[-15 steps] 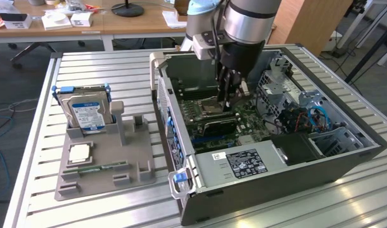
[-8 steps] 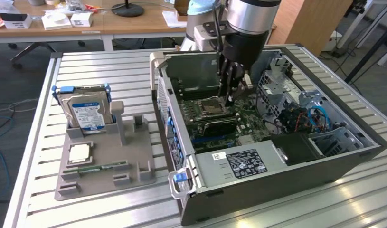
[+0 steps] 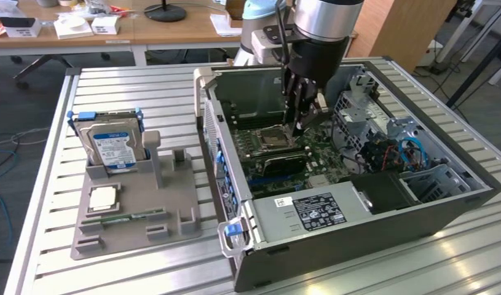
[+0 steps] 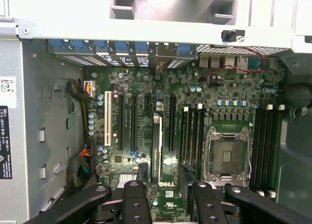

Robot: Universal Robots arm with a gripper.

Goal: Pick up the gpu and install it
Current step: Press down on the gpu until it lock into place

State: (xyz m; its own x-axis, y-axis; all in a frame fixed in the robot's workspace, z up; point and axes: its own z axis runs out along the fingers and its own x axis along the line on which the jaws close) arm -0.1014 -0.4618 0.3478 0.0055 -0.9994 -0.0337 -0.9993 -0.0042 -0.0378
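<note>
Exterior view: arm reaches straight down into the open computer case (image 3: 447, 203), its gripper (image 3: 298, 130) released, fingers spread just above the motherboard (image 4: 214, 95). Directly beneath and between the fingers (image 4: 134, 204), the gpu (image 4: 156, 148) stands edge-up in a slot.

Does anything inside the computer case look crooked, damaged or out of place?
Nothing stands out. The gpu stands straight in its slot, parallel to the empty slots beside it, within the open end effector. No damage shows on the motherboard.
</note>
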